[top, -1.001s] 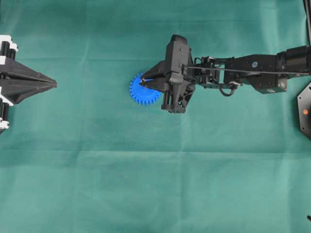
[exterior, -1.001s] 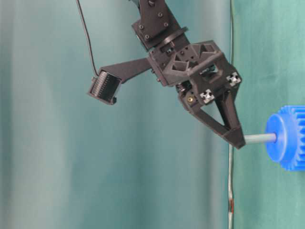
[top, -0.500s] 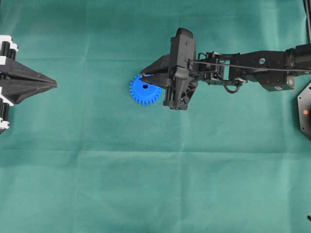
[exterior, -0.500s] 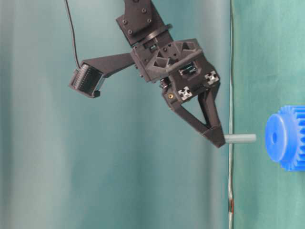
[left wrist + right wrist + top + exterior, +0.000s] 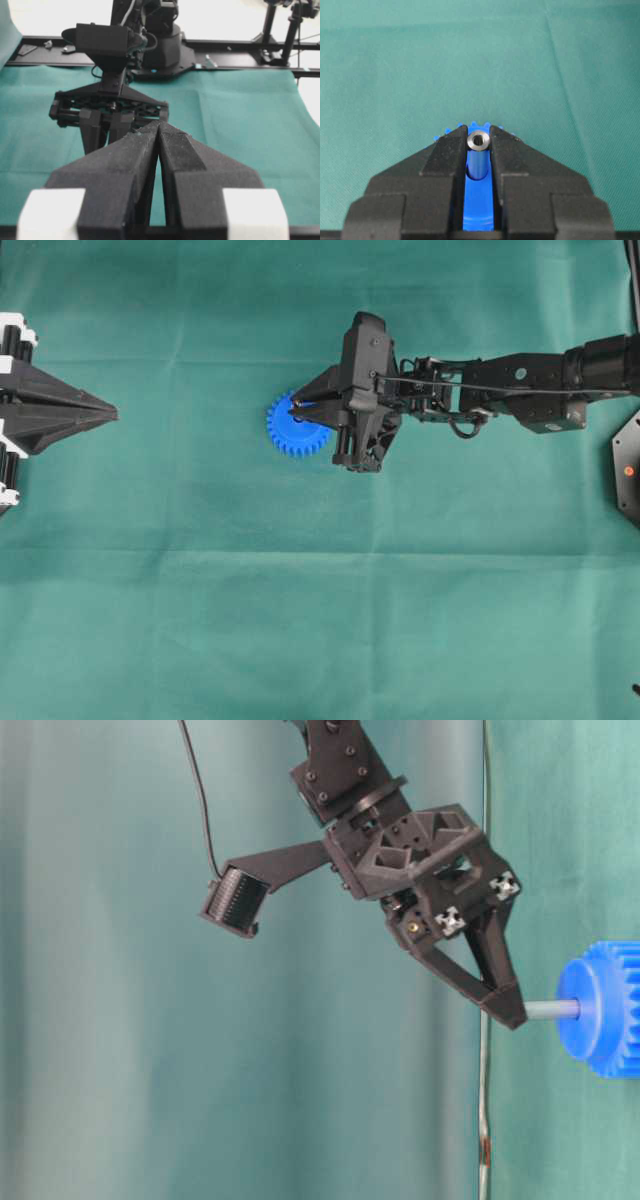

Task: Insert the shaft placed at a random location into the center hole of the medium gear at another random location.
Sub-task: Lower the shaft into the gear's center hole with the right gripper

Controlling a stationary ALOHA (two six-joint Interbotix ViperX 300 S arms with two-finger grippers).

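Two pincers show: the right pincer [image 5: 508, 1011] is clamped on the shaft [image 5: 552, 1010], whose far end sits in the center hole of the medium gear [image 5: 603, 1009] (the gear lies flat on the green tabletop [image 5: 300, 590]). Well apart, the left pincer [image 5: 159, 131] rests with fingers together.

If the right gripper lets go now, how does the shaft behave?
Probably stiff: the shaft spans straight from right gripper to medium gear. Likely slippery, being smooth shiny metal. Round, so apt to roll if it falls out.
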